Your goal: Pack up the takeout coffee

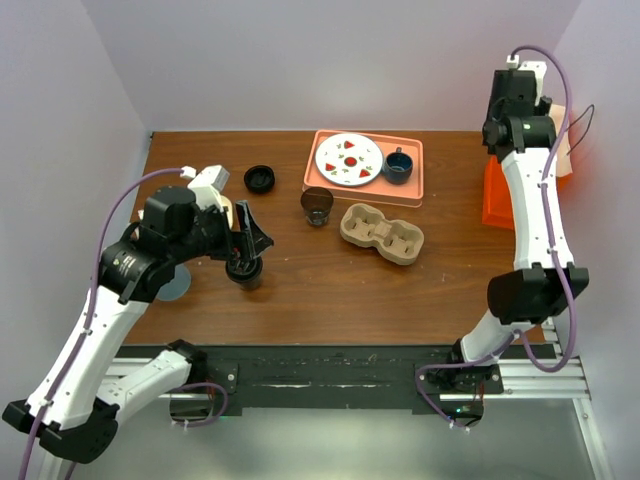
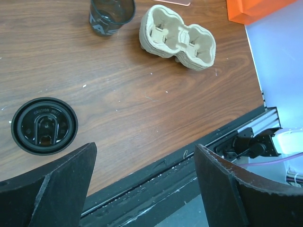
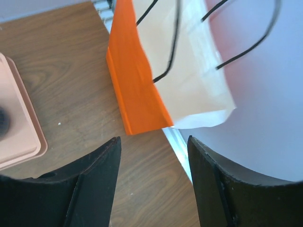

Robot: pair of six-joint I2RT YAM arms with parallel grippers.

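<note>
The takeout coffee (image 2: 44,126), a dark cup under a round black lid, stands on the wooden table at the left. In the top view it (image 1: 244,272) sits just below my left gripper (image 1: 245,245). In the left wrist view the left gripper (image 2: 144,151) is open with nothing between its fingers, and the cup lies just outside the left finger (image 2: 61,184). My right gripper (image 3: 154,142) is open and empty, high at the far right beside the orange and white paper bag (image 3: 142,80).
An open dark cup (image 1: 317,206) and a cardboard two-cup carrier (image 1: 381,232) stand mid-table. A loose black lid (image 1: 259,179) lies at the back left. The pink tray (image 1: 415,192) holds a plate (image 1: 349,159) and a blue mug (image 1: 397,165). The bag (image 1: 497,200) stands at the right edge.
</note>
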